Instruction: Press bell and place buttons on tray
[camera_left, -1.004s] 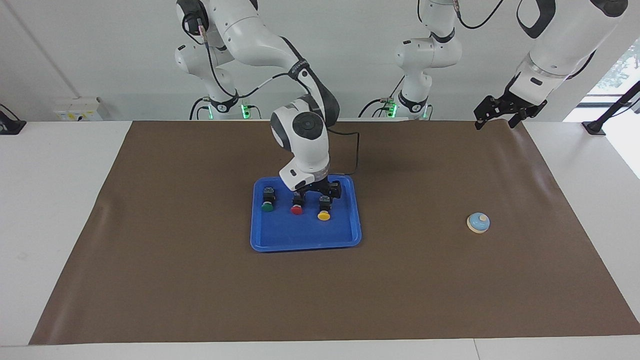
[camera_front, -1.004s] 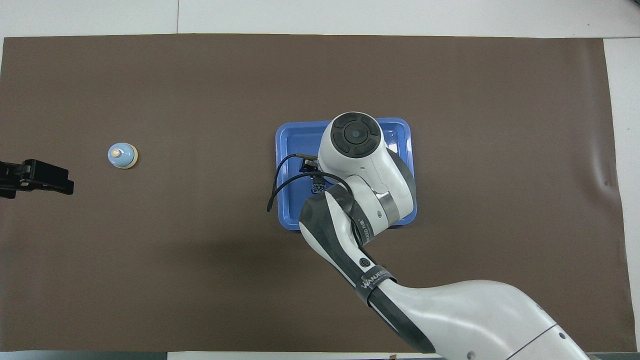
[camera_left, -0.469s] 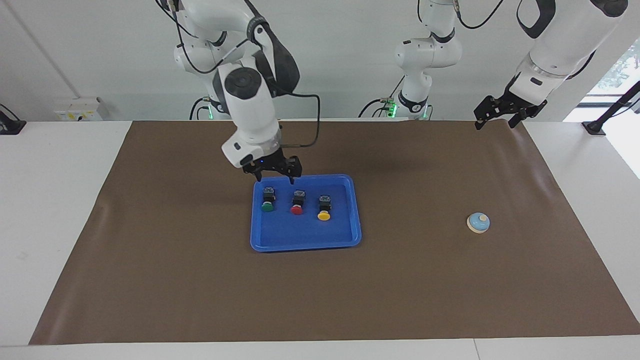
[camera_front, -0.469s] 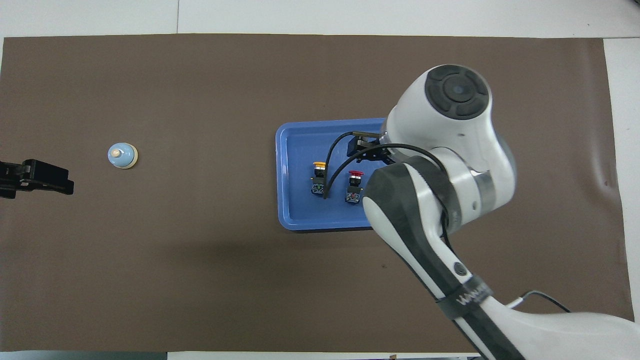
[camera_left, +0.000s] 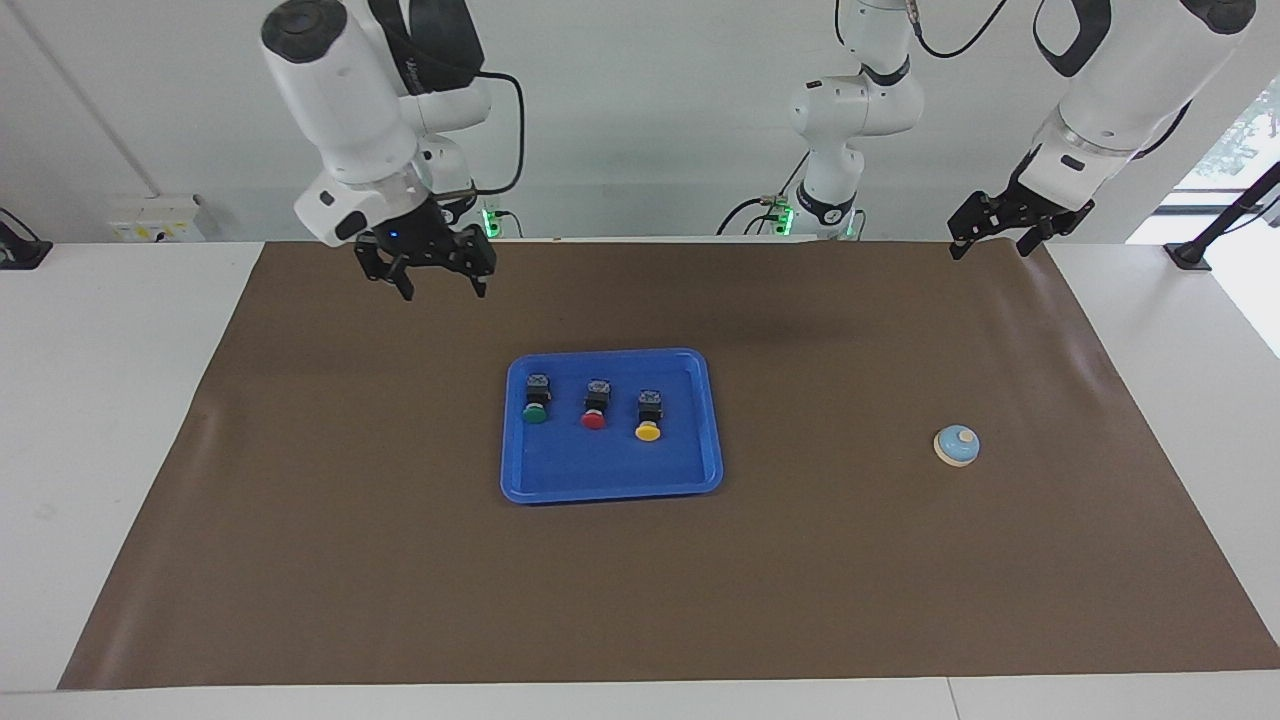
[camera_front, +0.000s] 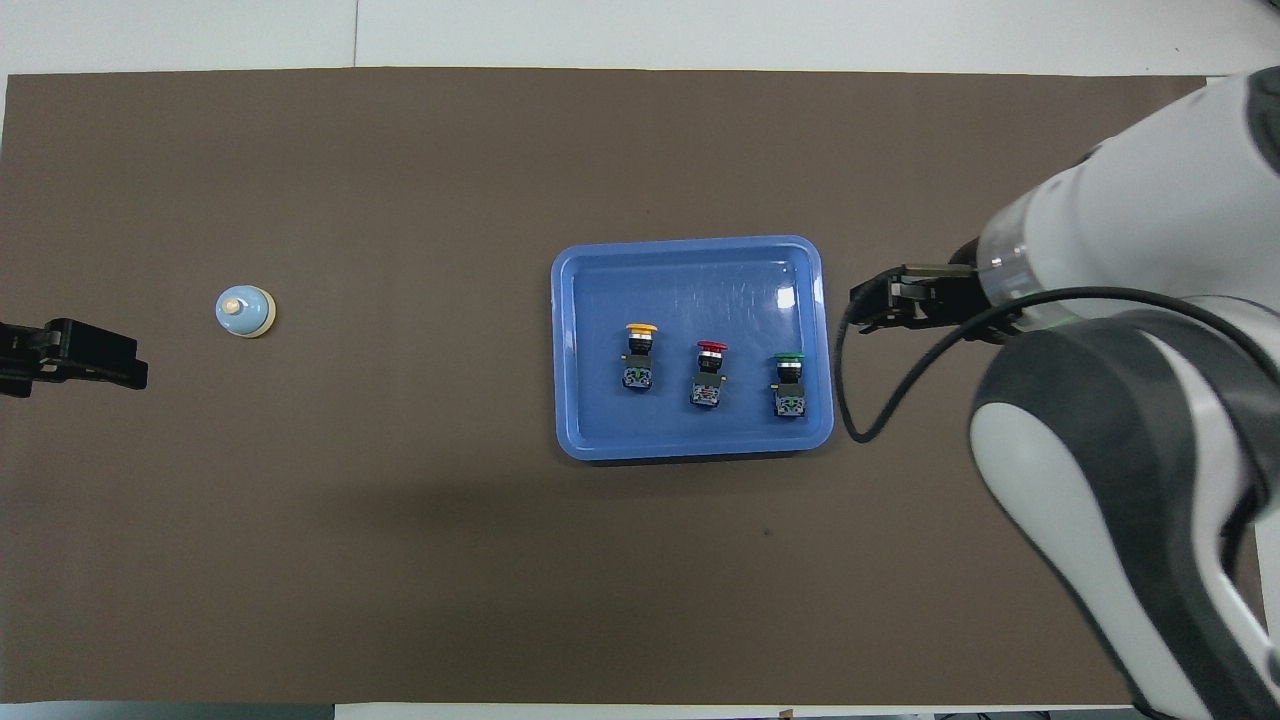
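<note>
The blue tray (camera_left: 610, 490) lies mid-mat, also in the overhead view (camera_front: 700, 285). In it stand three buttons in a row: green (camera_left: 536, 402), red (camera_left: 595, 405) and yellow (camera_left: 649, 415); overhead they show as yellow, red (camera_front: 709, 372) and green. The bell (camera_left: 957, 445) (camera_front: 245, 311) sits alone toward the left arm's end. My right gripper (camera_left: 440, 285) (camera_front: 862, 312) is open and empty, raised over the mat beside the tray. My left gripper (camera_left: 992, 245) (camera_front: 100, 358) is open and empty, waiting over the mat's edge near the bell.
A brown mat (camera_left: 350, 560) covers most of the white table (camera_left: 100, 420). A black cable (camera_front: 850, 400) hangs from the right wrist beside the tray. A small white box (camera_left: 155, 218) sits at the wall at the right arm's end.
My right gripper has lifted out of the tray and swung away toward the right arm's end, leaving all three buttons in the tray. The left arm has not moved.
</note>
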